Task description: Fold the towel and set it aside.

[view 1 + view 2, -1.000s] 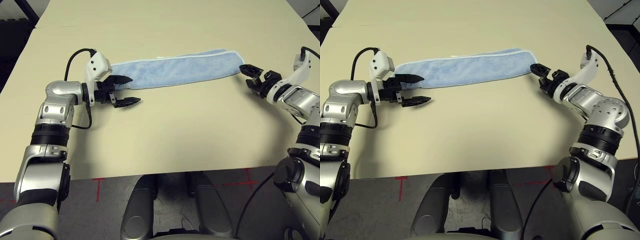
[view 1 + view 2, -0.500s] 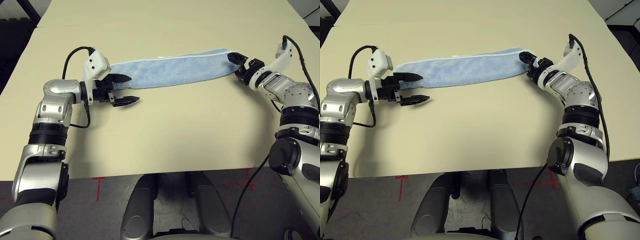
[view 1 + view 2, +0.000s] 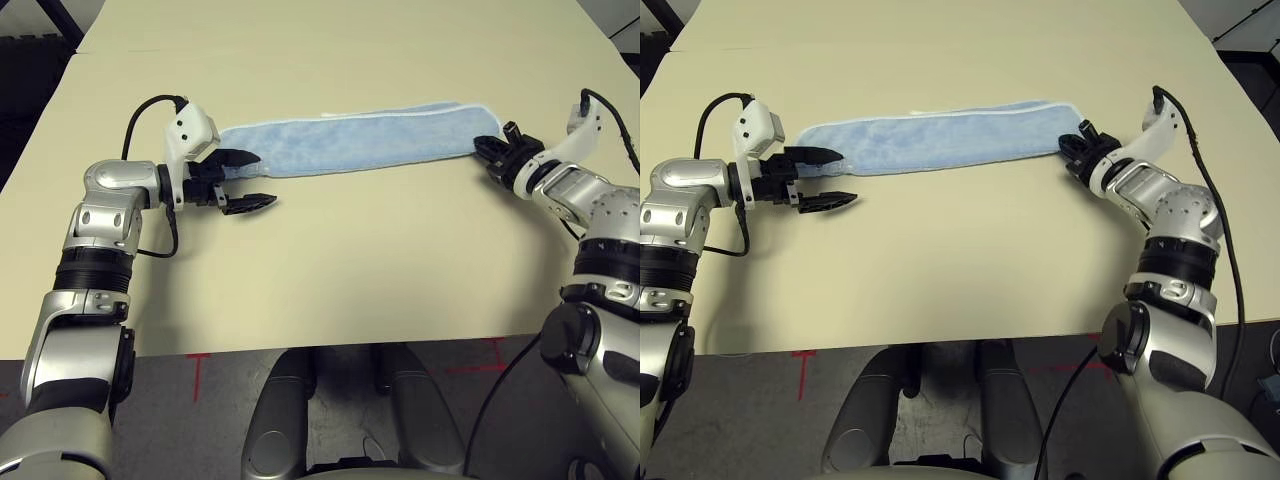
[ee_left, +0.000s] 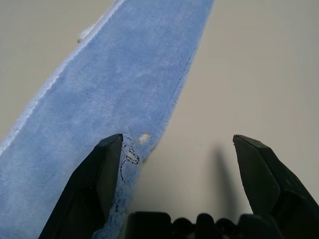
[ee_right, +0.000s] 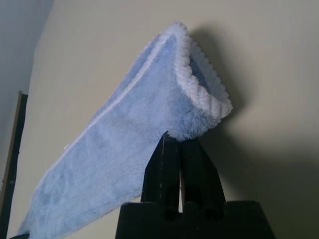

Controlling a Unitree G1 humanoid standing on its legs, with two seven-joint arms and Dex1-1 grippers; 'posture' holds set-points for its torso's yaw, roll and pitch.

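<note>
Now the right pincer [image 3: 489,149] pinches the towel's [image 3: 350,140] end.
Folded into a long blue strip, the towel lies across the tan surface [image 3: 350,260] from 9 o'clock to 3 o'clock. At its 9 o'clock end the left pincer [image 3: 248,180] waits wide open, one finger [image 4: 94,184] over the cloth.

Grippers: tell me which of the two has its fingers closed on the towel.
The right gripper: its fingers are pressed together on the towel at its end. The left gripper stands open at the other end, gripping nothing.
</note>
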